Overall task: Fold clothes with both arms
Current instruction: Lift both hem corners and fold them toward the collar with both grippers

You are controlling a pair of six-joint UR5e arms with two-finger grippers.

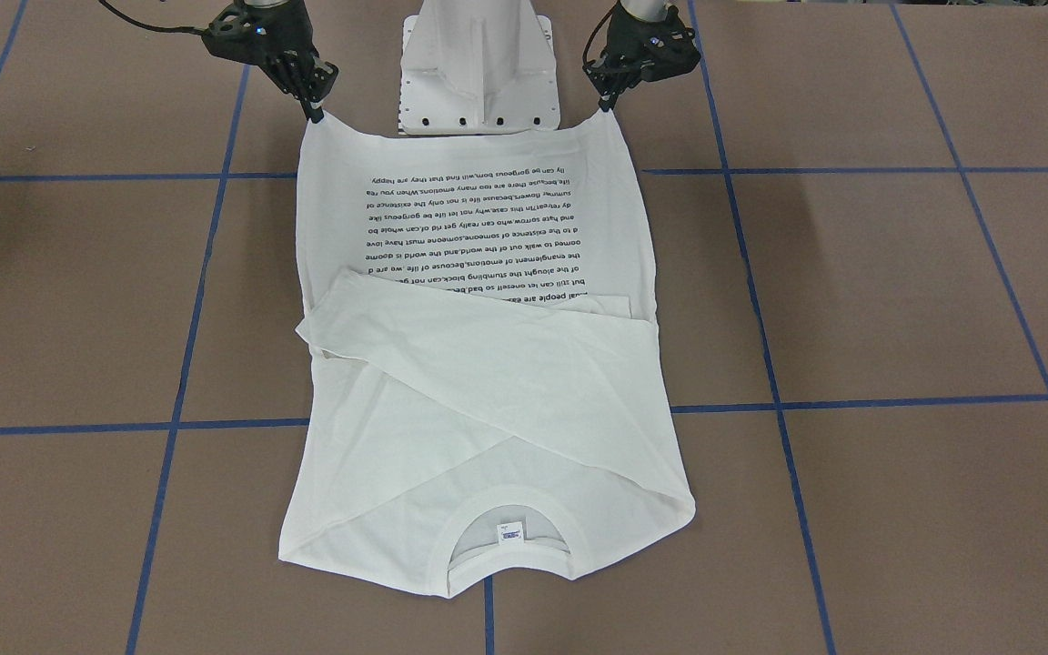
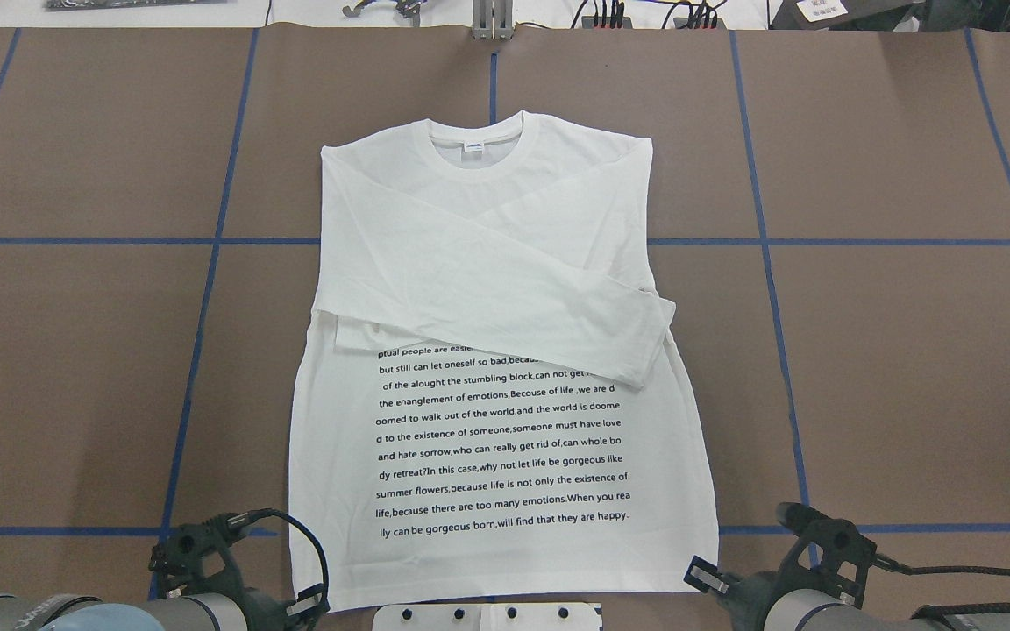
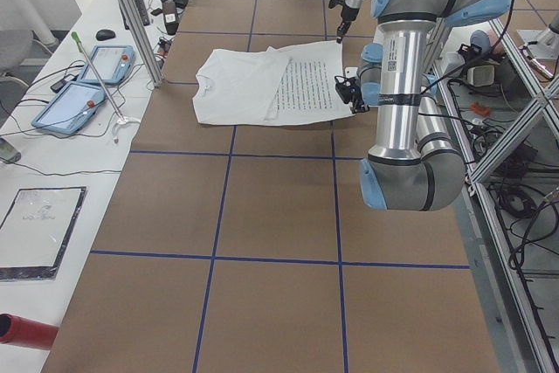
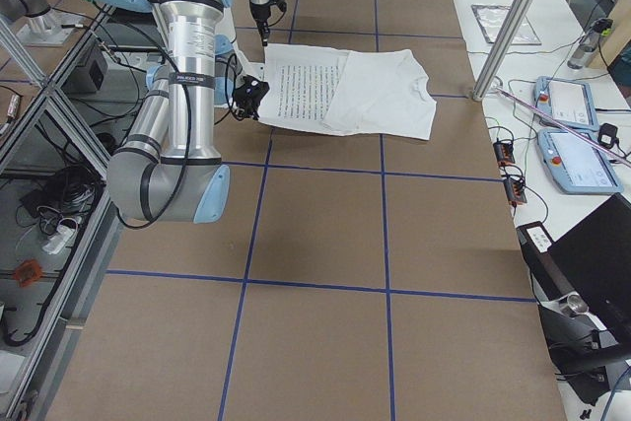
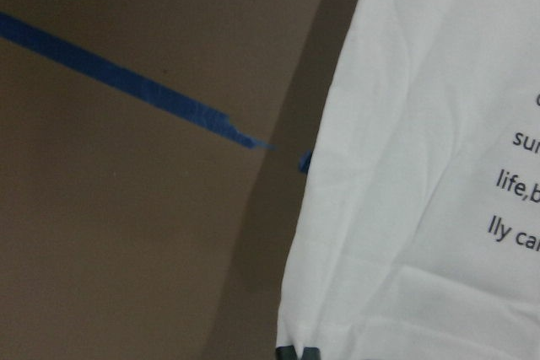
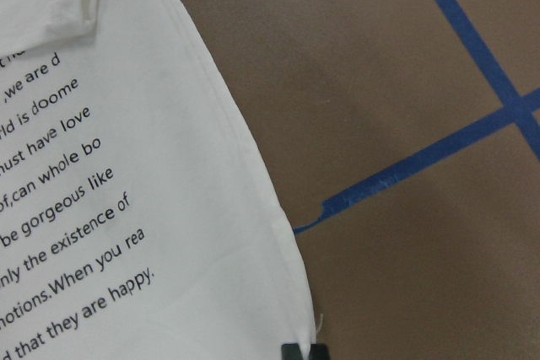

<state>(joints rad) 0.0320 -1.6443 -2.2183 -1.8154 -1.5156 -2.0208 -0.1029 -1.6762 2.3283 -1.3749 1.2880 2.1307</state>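
**Both hem corners pinched, shirt flat on the table**

Front-facing view: the white long-sleeved cotton shirt [image 1: 478, 382] lies flat on the brown table [image 1: 897, 291]. Its sleeves are crossed over the chest and its collar is at the far side from the robot. The hem sits just in front of the white rigid pedestal base [image 1: 478, 82]. The black two-finger left gripper [image 1: 609, 107] and the black two-finger right gripper [image 1: 316, 115] each meet one hem corner. Their fingers are drawn narrow onto the cloth, and both corners peak up slightly.

Overhead view: printed text faces up, shirt centred between the arms. You cannot read the finger gap here.

Side views: grippers too small to judge.

Left wrist view: dark fingertips [image 5: 288, 353] nip the hem corner at the bottom edge.

Right wrist view: fingertips [image 6: 294, 351] do the same.

Handling, as a judgement: expect light, limp, soft cloth. It should sag between your two grips, and the loose sleeves may slide. The hem corners look like the right hold, but these pinches are shallow and thin fabric could slip out.
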